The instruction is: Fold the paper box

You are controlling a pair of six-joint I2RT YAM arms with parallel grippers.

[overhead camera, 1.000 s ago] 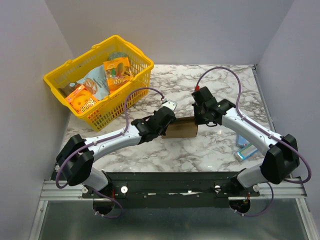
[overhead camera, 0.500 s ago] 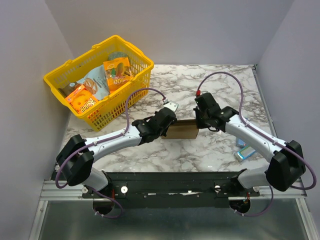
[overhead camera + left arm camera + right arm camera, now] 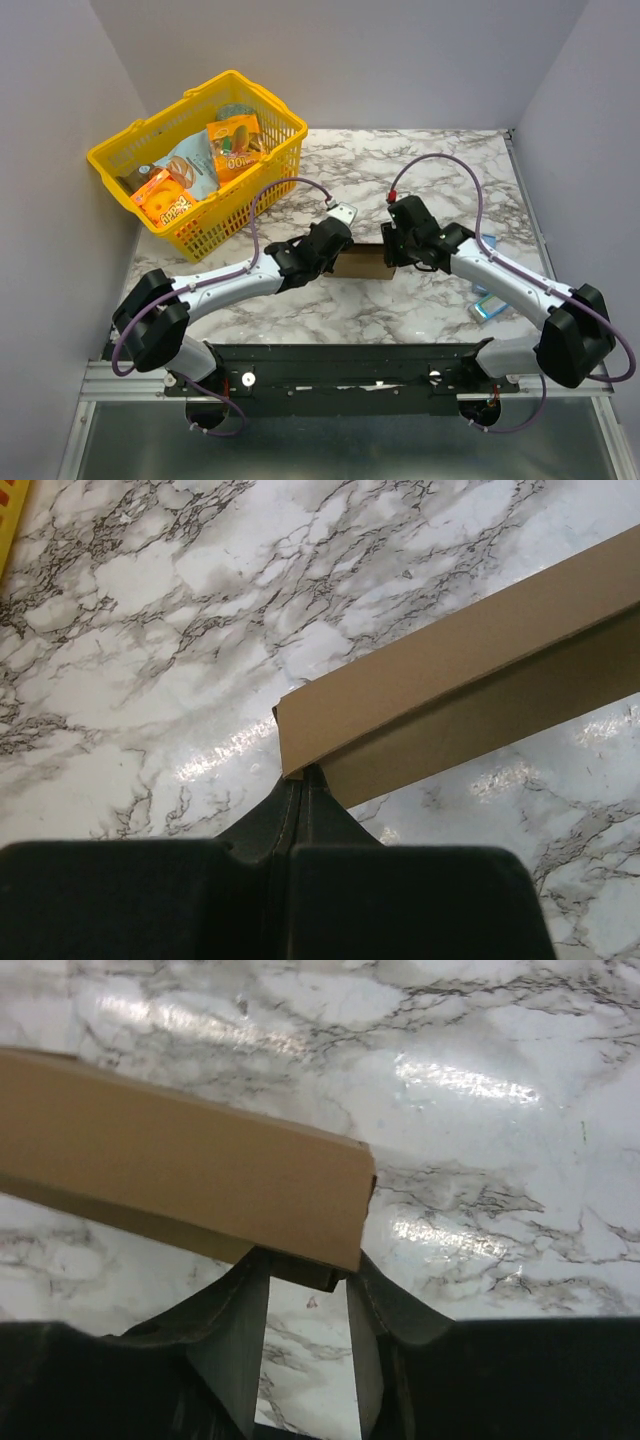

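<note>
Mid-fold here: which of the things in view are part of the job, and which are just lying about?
In the job:
box
left claw, at one end of it
right claw, at the other end

Lying about:
basket
snack packs, inside the basket
blue packet, on the table by the right arm

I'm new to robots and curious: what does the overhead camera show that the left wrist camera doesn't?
Only the overhead view shows the snack packs in the yellow basket, the blue packet and the right end effector. Only the left wrist view shows, close up, the left end effector pinched shut on a corner of the paper box. Both show that box and the marble table.
</note>
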